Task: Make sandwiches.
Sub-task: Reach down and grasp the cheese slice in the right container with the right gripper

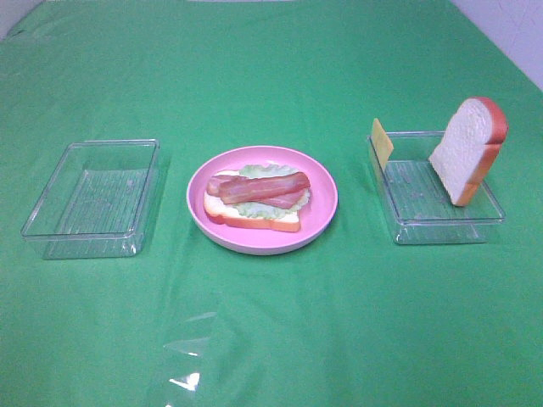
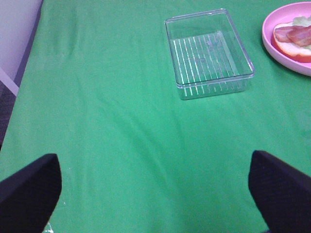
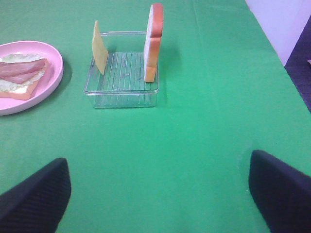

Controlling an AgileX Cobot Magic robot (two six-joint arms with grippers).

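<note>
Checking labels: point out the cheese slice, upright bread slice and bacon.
cheese slice [image 3: 99, 47], right wrist view, flat face
upright bread slice [image 1: 462, 157], high view, white face
bacon [image 1: 263, 188], high view, strip middle

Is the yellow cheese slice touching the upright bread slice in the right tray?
Apart. The right wrist view shows bare tray floor between the cheese slice and the bread slice.
</note>
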